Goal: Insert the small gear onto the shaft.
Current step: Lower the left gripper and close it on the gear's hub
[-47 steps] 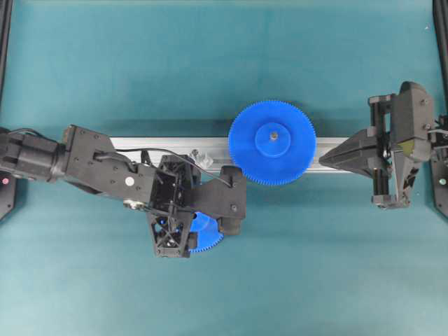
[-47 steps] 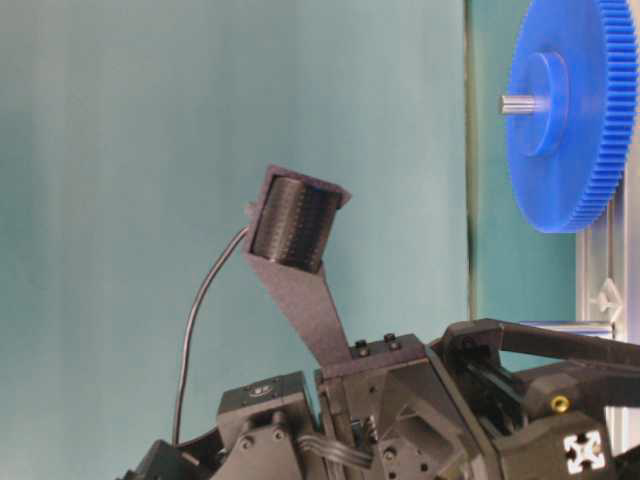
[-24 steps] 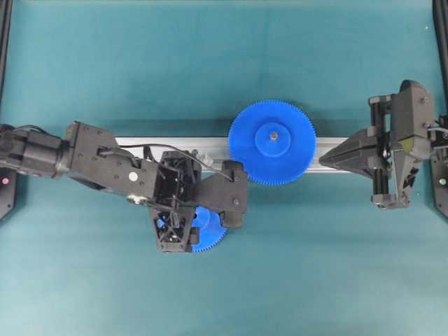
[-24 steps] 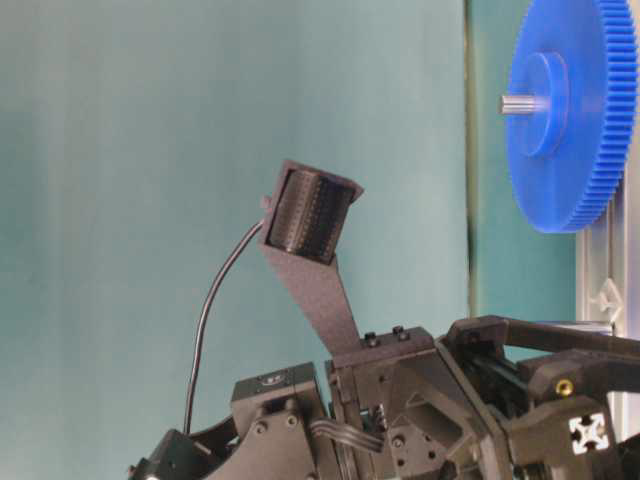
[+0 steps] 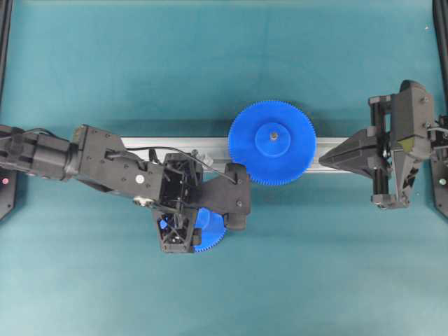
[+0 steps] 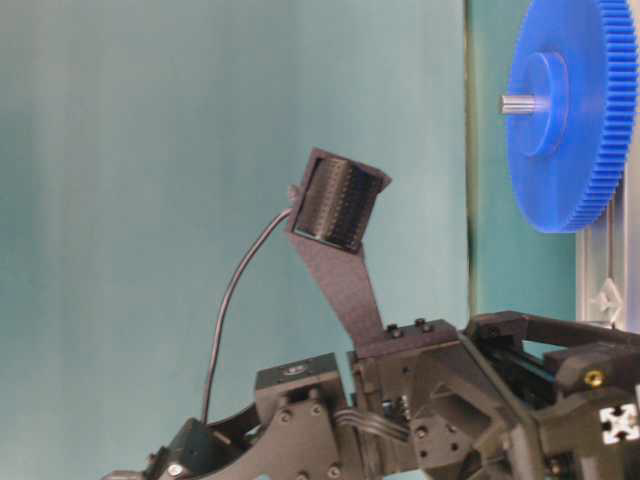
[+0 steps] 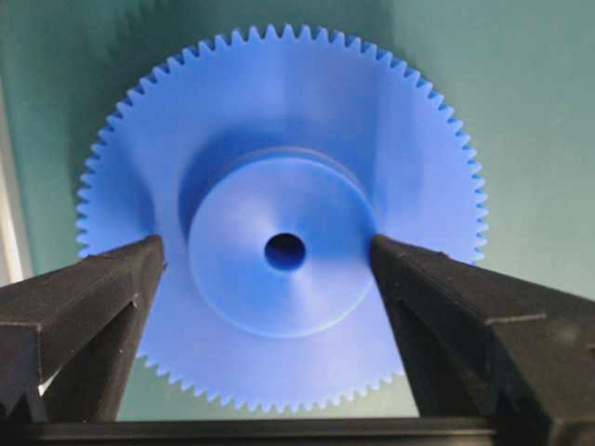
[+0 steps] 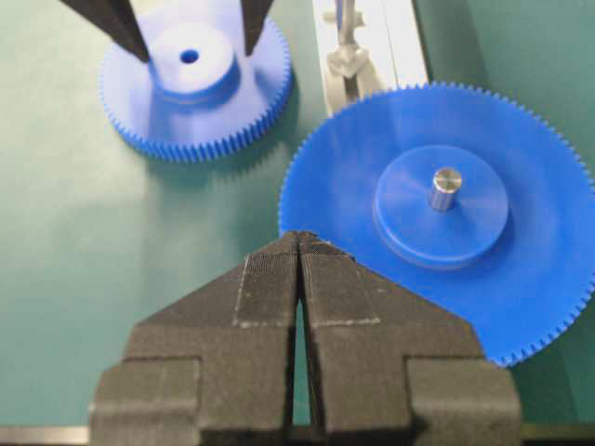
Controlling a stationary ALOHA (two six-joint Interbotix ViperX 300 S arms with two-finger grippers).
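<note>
The small gear (image 7: 279, 218) lies flat on the green table (image 5: 224, 56), right under the left gripper (image 7: 270, 269). Its raised round hub with the little hole sits between the two black fingers (image 7: 102, 288). One finger is on each side of the hub, and there is a gap on only one side, so the fingers stand wide apart and hold nothing. From the top, the left gripper hides most of the small gear, and only a blue toothed edge peeks out below it.

The shaft (image 8: 346, 37) is a tiny silver pin on a shiny base. It stands on the grey metal rail (image 5: 140, 143), just beside the left gripper, on the side toward the larger blue gear (image 5: 271, 142). It is apart from the small gear.

The larger blue gear sits on the rail with a grey pin (image 8: 445, 189) through its middle. It is between the two grippers, close in front of the right gripper (image 8: 299, 243).

The right gripper has its two fingers pressed together, with nothing between them. It points at the edge of the larger blue gear and is well apart from the small gear.
</note>
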